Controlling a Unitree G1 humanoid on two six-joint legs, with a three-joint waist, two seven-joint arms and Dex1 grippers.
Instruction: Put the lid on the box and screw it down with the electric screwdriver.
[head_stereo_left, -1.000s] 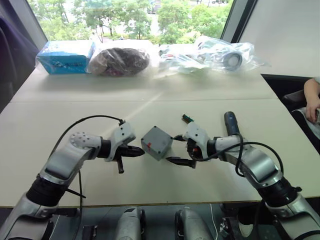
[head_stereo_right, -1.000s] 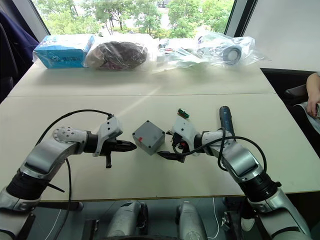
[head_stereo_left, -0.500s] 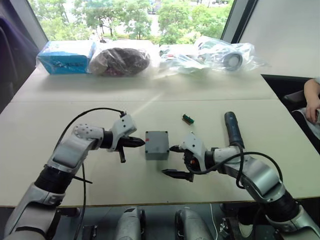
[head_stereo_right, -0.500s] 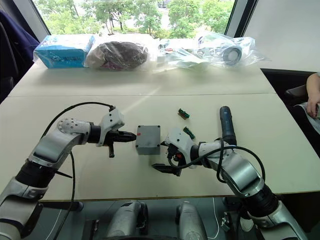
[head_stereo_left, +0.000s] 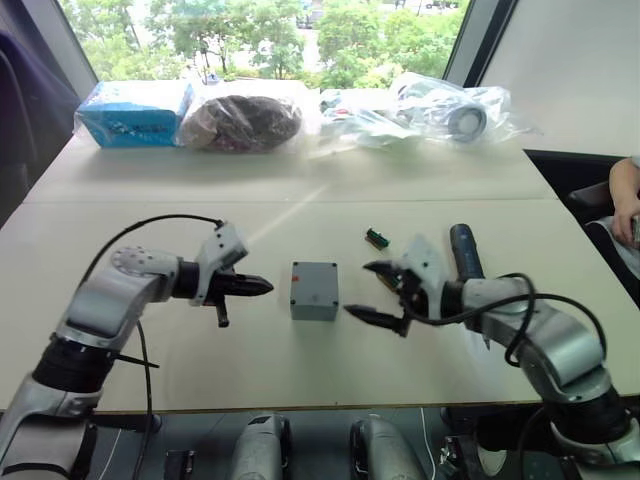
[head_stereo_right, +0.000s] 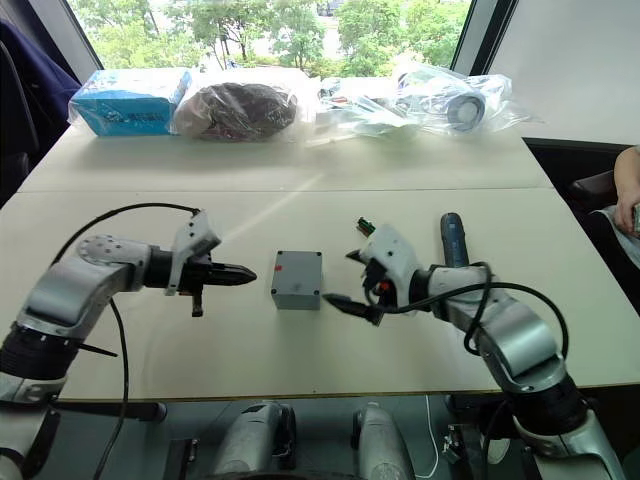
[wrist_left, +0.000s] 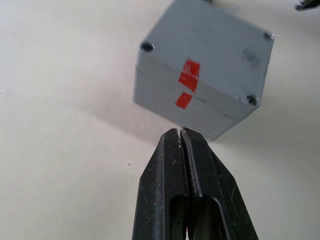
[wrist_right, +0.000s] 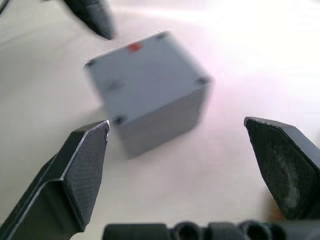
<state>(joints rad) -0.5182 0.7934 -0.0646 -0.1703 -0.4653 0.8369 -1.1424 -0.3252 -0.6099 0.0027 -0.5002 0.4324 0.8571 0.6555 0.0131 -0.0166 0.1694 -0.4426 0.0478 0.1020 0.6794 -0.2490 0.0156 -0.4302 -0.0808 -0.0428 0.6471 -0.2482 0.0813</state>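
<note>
Pale worktop (head_stereo_left: 300, 215): a matt cream surface, bare around the work, with bagged clutter along its far edge by the window.
Room: a blue packet (head_stereo_left: 135, 100) and clear plastic bags (head_stereo_left: 440, 105) lay well apart from the arms; a person's hand (head_stereo_left: 625, 205) showed at the right margin.
Box (head_stereo_left: 314, 290): grey plastic, square, it sat flat on the worktop between the two arms with the lid (wrist_left: 215, 45) already seated on top, red marks lined up across the seam, corner screw holes visible.
Electric screwdriver (head_stereo_left: 466, 252): dark pen shape lying on the worktop beyond the right arm, its long axis running away from the robot, near the right forearm and well apart from the left.
Left gripper (head_stereo_left: 262, 286): fingers pressed together, empty, pointing at the box's left face, just beside it but apart.
Right gripper (head_stereo_left: 378, 292): fingers spread wide, empty, facing the box's right side, near but not touching.
Small green-brown part (head_stereo_left: 376, 237): loose on the worktop behind the right gripper.
Judgement: the right arm seemed nearer the screwdriver, so the pickup likely fell to it, turning back from the box.
</note>
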